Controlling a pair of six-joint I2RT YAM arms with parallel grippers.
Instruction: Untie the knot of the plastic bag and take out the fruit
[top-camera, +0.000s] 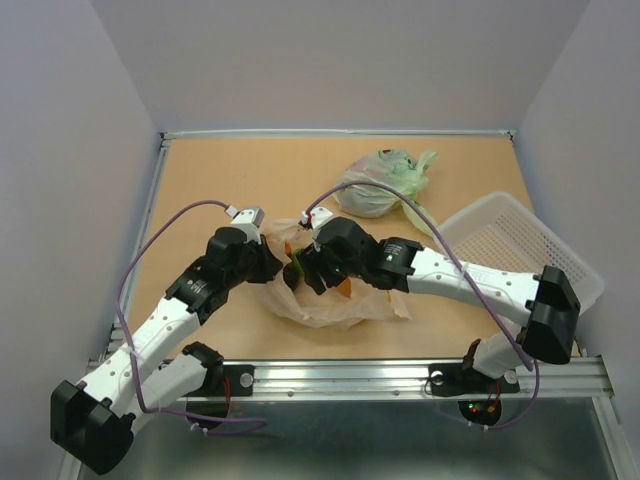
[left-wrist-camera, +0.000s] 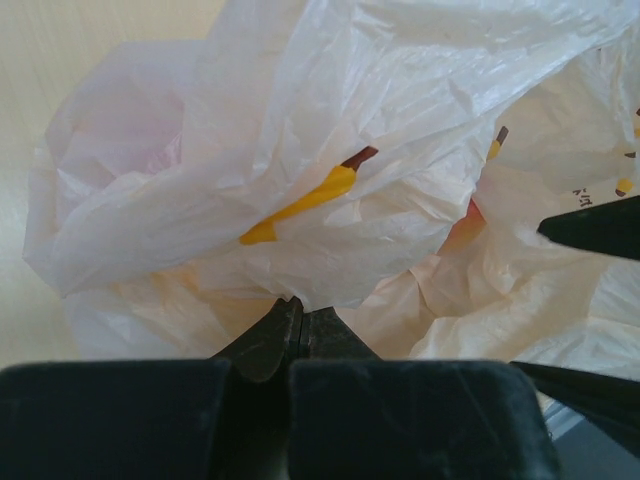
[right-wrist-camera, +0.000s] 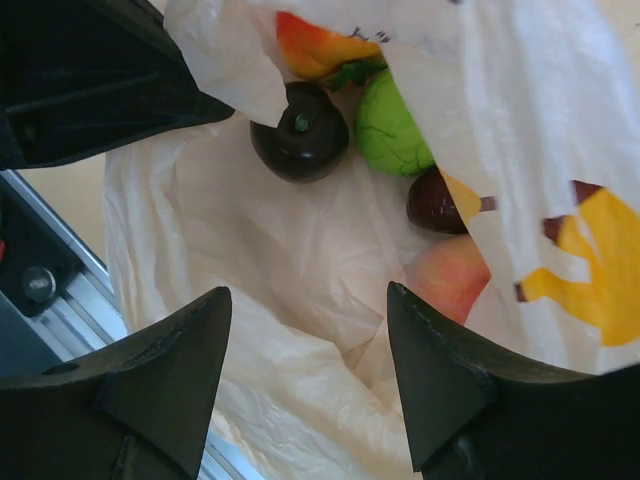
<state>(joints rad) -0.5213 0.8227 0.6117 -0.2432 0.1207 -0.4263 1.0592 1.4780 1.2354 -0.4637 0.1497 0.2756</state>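
Observation:
The peach-orange plastic bag (top-camera: 335, 305) lies crumpled at the table's middle front, its mouth open; no tied knot shows. My left gripper (left-wrist-camera: 298, 304) is shut on a fold of the bag's rim (left-wrist-camera: 350, 150) and sits at the bag's left side (top-camera: 278, 264). My right gripper (right-wrist-camera: 308, 290) is open and empty over the bag's mouth (top-camera: 303, 275). Inside the bag I see a dark round fruit (right-wrist-camera: 300, 135), a green fruit (right-wrist-camera: 388, 125), a brown fruit (right-wrist-camera: 435, 200), a peach (right-wrist-camera: 452, 275) and an orange-red fruit (right-wrist-camera: 315, 45).
A pale green tied bag (top-camera: 385, 185) lies at the back right. A white mesh basket (top-camera: 505, 240) stands at the right edge. The metal rail (top-camera: 350, 378) runs along the table's front. The left gripper's body (right-wrist-camera: 90, 70) is close to the right fingers.

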